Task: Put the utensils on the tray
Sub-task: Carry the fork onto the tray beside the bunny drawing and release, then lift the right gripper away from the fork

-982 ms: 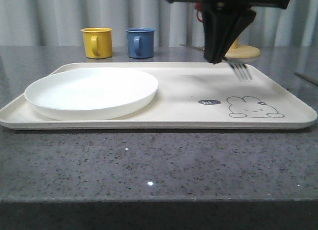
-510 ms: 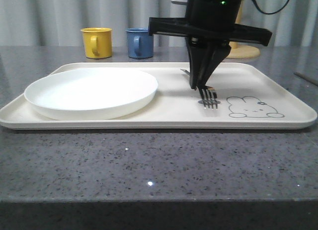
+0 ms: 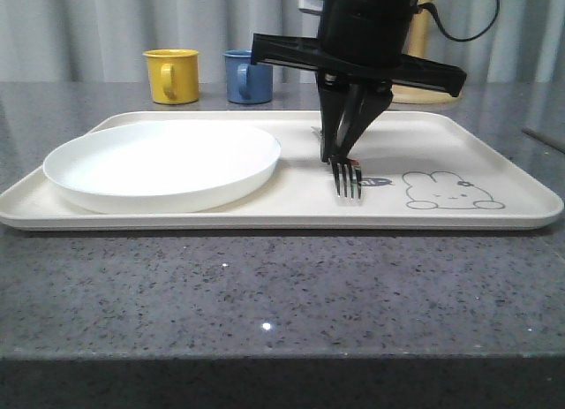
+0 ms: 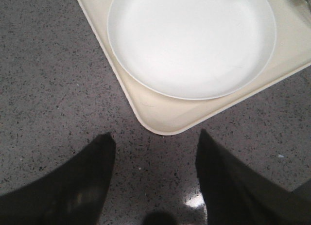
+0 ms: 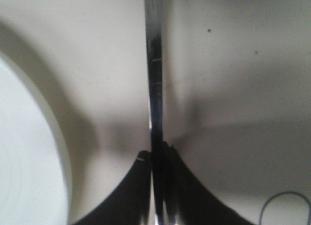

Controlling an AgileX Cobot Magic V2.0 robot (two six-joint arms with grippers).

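Note:
A silver fork (image 3: 347, 177) hangs tines-down in my right gripper (image 3: 336, 151), which is shut on its handle (image 5: 154, 64). The tines sit just above or on the cream tray (image 3: 441, 148), between the white plate and the "hi" bubble by the rabbit drawing (image 3: 450, 190). In the right wrist view, the right gripper (image 5: 156, 159) pinches the fork's handle over the tray (image 5: 233, 64). My left gripper (image 4: 154, 137) stands open over the grey table, just off the tray's corner (image 4: 160, 119), with nothing between its fingers.
A round white plate (image 3: 163, 162) fills the tray's left half (image 4: 192, 40). A yellow cup (image 3: 172, 75) and a blue cup (image 3: 248, 76) stand behind the tray. A pale wooden stand (image 3: 433, 93) is at the back right. A slim object (image 3: 545, 140) lies at the table's right edge.
My right gripper has carried the fork from over the tray's back right down and leftward, to just right of the plate. The tines are now low at the tray's surface.

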